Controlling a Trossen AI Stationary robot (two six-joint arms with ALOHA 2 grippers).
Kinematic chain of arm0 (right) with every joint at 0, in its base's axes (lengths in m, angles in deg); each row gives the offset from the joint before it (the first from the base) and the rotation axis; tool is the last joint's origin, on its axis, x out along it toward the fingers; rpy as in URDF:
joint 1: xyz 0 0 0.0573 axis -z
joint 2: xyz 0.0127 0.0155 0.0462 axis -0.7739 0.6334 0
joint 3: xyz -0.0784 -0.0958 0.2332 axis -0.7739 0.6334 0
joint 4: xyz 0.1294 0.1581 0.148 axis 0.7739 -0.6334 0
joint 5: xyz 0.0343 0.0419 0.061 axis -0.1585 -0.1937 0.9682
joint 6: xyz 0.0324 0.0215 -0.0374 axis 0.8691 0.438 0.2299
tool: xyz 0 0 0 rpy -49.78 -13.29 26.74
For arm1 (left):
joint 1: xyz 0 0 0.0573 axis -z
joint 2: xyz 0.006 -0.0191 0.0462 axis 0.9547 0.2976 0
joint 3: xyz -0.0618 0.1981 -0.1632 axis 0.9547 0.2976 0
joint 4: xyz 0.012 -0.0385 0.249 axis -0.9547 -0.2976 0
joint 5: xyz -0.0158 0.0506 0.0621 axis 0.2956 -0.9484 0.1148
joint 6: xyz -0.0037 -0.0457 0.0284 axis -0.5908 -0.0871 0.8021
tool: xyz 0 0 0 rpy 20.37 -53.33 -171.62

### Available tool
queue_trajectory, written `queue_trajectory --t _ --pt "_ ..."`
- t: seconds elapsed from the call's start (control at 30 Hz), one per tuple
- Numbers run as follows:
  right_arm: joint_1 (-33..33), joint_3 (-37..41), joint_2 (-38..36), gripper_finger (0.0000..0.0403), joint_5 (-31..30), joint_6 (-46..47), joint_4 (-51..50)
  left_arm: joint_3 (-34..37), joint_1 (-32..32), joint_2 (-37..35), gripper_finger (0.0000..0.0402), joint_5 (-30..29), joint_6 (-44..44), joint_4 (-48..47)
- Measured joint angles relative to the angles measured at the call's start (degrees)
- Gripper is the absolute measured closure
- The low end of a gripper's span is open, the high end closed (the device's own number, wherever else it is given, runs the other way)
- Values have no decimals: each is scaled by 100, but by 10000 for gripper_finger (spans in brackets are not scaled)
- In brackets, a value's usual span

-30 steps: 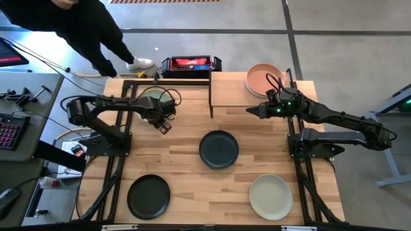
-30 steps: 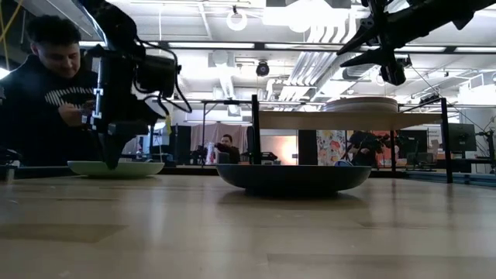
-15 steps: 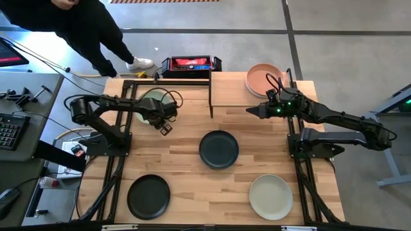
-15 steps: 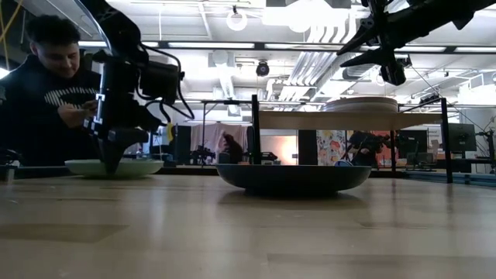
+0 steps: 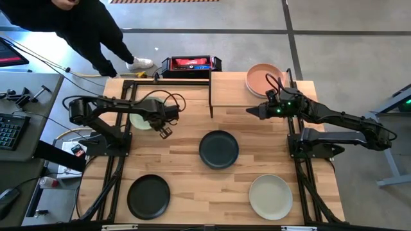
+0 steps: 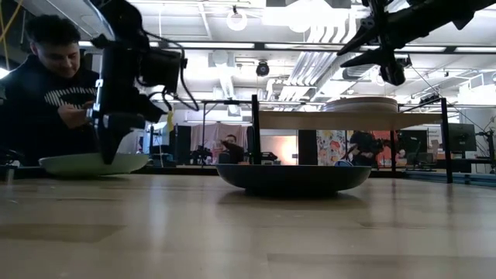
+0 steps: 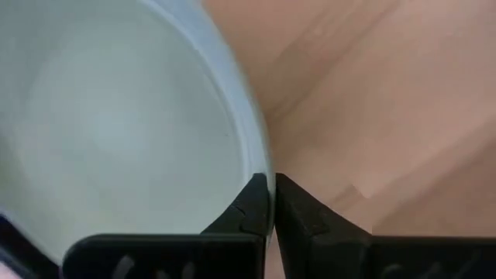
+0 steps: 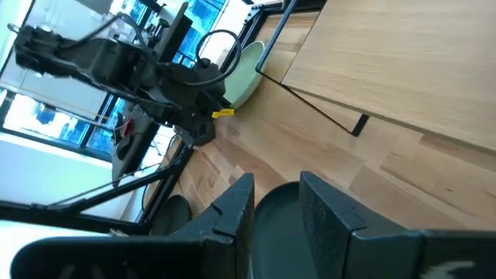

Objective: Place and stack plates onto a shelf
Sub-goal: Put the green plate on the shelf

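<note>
Surveying from above: the left gripper (image 5: 162, 126) was seen clamped on the near rim of the pale green plate (image 5: 140, 120), left of the shelf (image 5: 257, 93); grasp judged a pinch ready for lifting.
High view, other plates: a peach plate (image 5: 263, 78) was found on the shelf's far end; dark teal plate (image 5: 219, 149), black plate (image 5: 148, 196) and cream plate (image 5: 270, 196) were left on the tabletop (image 5: 186, 160). All round, shallow, matte.
High view, right gripper (image 5: 252, 111): held waiting above the shelf's near edge.
Low view: the green plate was seen tilted, its gripped side raised; shelf panel carried on thin black posts.
Left wrist view: fingers (image 7: 252, 205) were pressed together on the smooth thin rim.
Right wrist view: fingers (image 8: 232, 205) were parted, nothing gripped.
</note>
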Motion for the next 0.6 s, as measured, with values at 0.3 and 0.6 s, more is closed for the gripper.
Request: queue_trajectory --t 0.3,0.6 --pt "0 0 0 315 10 -646 17 -1098 525 2 400 -73 154 -1118" --pt "0 0 0 315 9 -1258 20 -2597 1183 0 401 -304 279 -2647"
